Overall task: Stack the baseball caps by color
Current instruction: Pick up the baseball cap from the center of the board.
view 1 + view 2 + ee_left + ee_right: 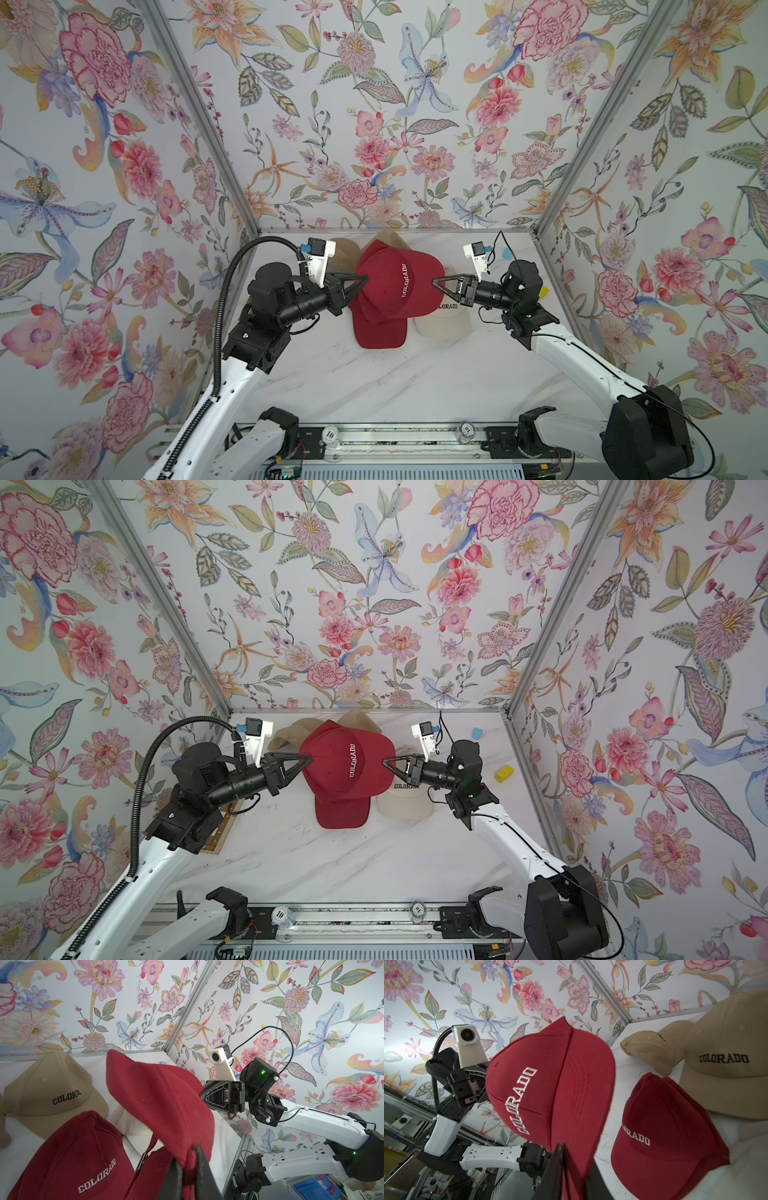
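Note:
A dark red baseball cap [395, 274] hangs in the air between my two grippers, COLORADO lettering up. My left gripper [365, 277] is shut on its rear edge; red cloth is pinched between the fingers [199, 1159]. My right gripper [434, 282] is at the brim, jaws slightly parted with the brim still between them [576, 1159]. Directly below, a second dark red cap [380, 332] lies on the table. A cream cap [446, 324] lies beside it under the right gripper. Two tan caps [724, 1068] [652, 1049] sit at the back wall.
A yellow block [504, 773] and a small blue block [477, 732] lie at the right wall. A wooden board's edge [222, 833] shows under my left arm. Floral walls close in three sides of the white marble table [395, 382]; a rail [395, 436] runs along the front.

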`<state>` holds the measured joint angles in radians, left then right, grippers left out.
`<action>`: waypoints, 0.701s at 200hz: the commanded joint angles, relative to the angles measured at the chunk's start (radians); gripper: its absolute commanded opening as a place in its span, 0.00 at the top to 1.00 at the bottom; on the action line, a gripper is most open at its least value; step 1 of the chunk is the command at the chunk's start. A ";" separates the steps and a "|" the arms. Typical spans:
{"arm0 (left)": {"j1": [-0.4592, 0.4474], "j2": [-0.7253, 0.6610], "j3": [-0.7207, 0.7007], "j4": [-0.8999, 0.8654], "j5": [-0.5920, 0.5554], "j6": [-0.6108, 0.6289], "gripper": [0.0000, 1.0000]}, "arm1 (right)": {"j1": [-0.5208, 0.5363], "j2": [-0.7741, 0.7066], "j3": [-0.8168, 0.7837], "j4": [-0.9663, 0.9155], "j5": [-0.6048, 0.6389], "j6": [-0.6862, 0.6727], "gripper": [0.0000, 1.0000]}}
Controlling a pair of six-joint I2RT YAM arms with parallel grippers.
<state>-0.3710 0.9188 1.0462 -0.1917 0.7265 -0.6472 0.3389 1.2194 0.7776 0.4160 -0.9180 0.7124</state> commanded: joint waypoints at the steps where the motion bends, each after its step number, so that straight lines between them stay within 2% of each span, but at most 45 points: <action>1: 0.006 0.028 0.102 -0.038 0.014 0.035 1.00 | 0.005 0.003 0.006 -0.086 0.059 -0.067 0.73; 32: 0.004 0.085 0.198 -0.169 -0.001 0.092 1.00 | 0.014 -0.021 0.031 -0.191 0.101 -0.140 0.60; 59: -0.004 0.148 0.295 -0.390 -0.091 0.213 1.00 | 0.028 -0.060 0.082 -0.329 0.142 -0.272 0.46; 69: -0.015 0.175 0.328 -0.476 -0.138 0.260 1.00 | 0.043 -0.072 0.113 -0.394 0.167 -0.340 0.36; 92: -0.073 0.247 0.419 -0.636 -0.276 0.351 1.00 | 0.100 -0.089 0.195 -0.533 0.246 -0.487 0.00; 111: -0.133 0.310 0.505 -0.713 -0.353 0.398 1.00 | 0.162 -0.087 0.252 -0.585 0.306 -0.588 0.01; 140: -0.206 0.395 0.636 -0.787 -0.386 0.451 1.00 | 0.263 -0.088 0.302 -0.586 0.384 -0.717 0.01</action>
<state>-0.5312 1.2762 1.5711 -0.8623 0.4232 -0.2909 0.5369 1.1423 1.0386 -0.0978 -0.6342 0.1745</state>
